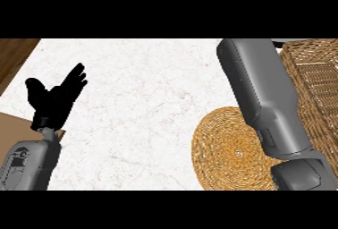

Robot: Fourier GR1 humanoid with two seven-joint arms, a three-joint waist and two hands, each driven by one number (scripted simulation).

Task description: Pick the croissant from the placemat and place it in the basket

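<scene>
A round woven placemat (224, 152) lies on the white marble counter at the lower right, and no croissant shows on its visible part. The wicker basket (318, 76) stands at the right edge, only partly inside the picture. My right forearm (264, 98) crosses over the placemat's right side beside the basket and runs up to the top edge of the picture, so its hand is out of sight. My left hand (56, 100) rests at the left with its fingers straight and pointing up, holding nothing.
The marble counter (145, 89) fills the middle of the view. A wooden floor strip (14, 53) shows past the counter's left edge, and a brown surface (16, 125) lies at the lower left.
</scene>
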